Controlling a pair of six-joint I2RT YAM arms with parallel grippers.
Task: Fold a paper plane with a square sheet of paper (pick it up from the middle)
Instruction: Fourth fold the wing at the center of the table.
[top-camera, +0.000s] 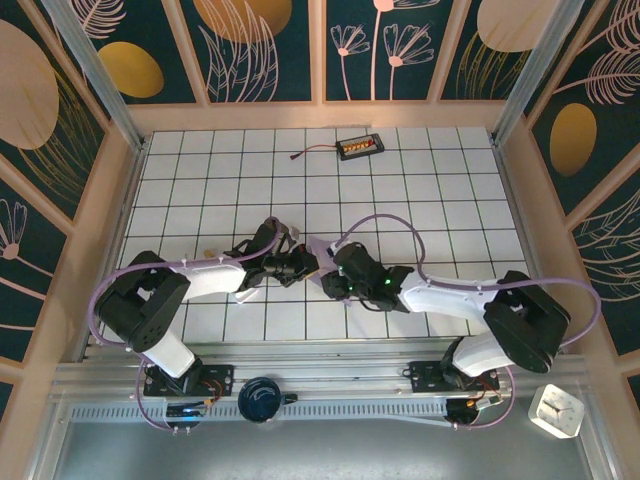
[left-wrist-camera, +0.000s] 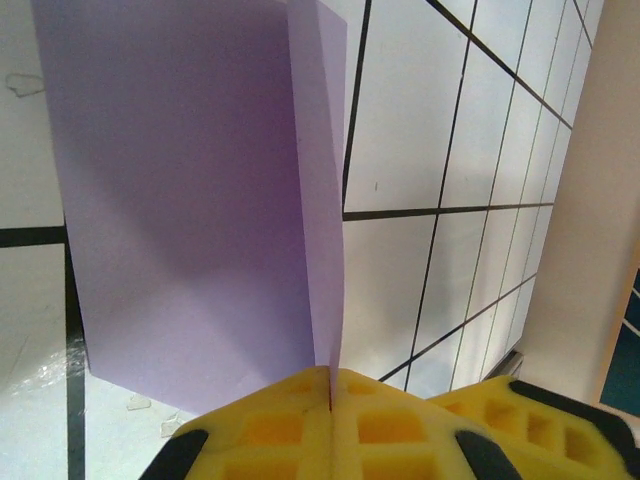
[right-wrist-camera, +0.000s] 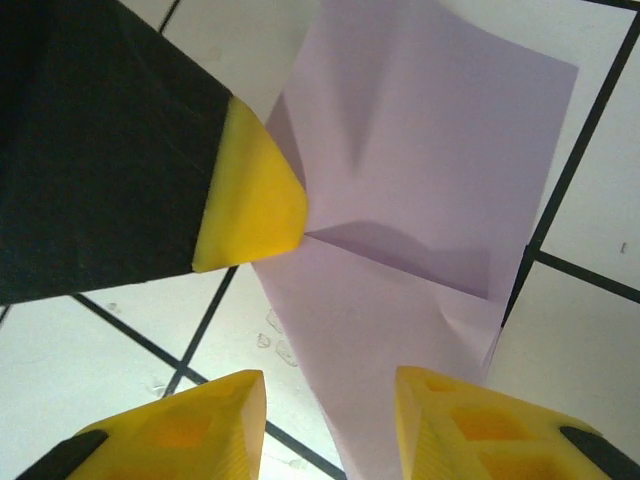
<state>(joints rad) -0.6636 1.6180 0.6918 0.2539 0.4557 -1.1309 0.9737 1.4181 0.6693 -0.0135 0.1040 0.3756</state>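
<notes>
While the left gripper is pinched shut on the folded sheet of paper, low over the middle of the table, the right gripper is moving and opening beside it, and I think such light, limp paper is best held at its crease.

The lavender square sheet of paper is folded and creased.

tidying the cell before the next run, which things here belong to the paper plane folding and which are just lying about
Part of the job:
lavender paper, partly folded
left gripper, shut on its fold
right gripper, open near it

Lying about:
small dark box with red wire, far edge of the table
dark round object, on the near rail
white block, off to the right
</notes>
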